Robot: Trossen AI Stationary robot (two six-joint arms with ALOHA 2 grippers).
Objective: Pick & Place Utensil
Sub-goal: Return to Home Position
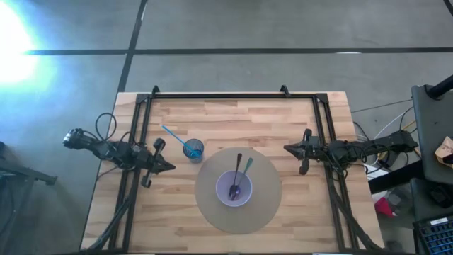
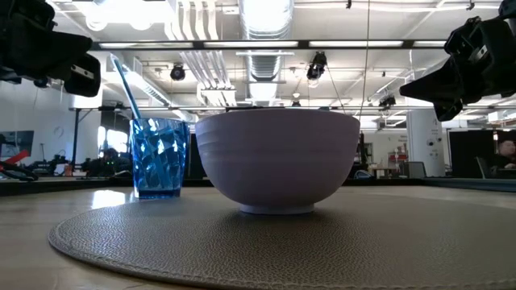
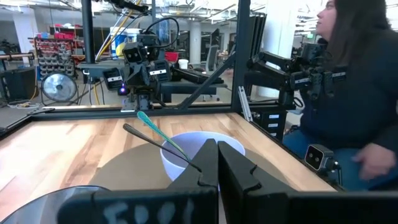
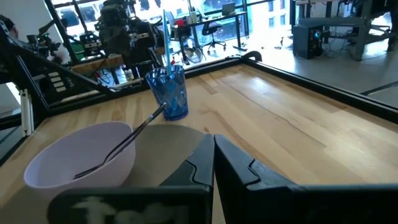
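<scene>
A lilac bowl [image 1: 233, 190] stands on a round grey mat [image 1: 212, 212] at the table's middle. Two utensils lean in it, heads down, handles on the far rim: a dark one [image 1: 238, 170] and a teal one [image 1: 247, 167]. A blue faceted cup [image 1: 194, 149] stands left of the mat with a blue utensil [image 1: 172, 133] sticking out. My left gripper [image 1: 170, 167] hovers left of the mat, shut and holding nothing. My right gripper [image 1: 287, 149] hovers right of the mat, also shut. The left wrist view shows the bowl [image 3: 186, 152] beyond the shut fingers. The right wrist view shows bowl [image 4: 74, 155] and cup [image 4: 169, 90].
A black frame [image 1: 226, 95] runs along the far edge and down both sides of the wooden table [image 1: 269, 120]. Bare wood lies between the mat and the far rail. A person in dark clothes [image 3: 354, 93] is beyond the table's right side in the left wrist view.
</scene>
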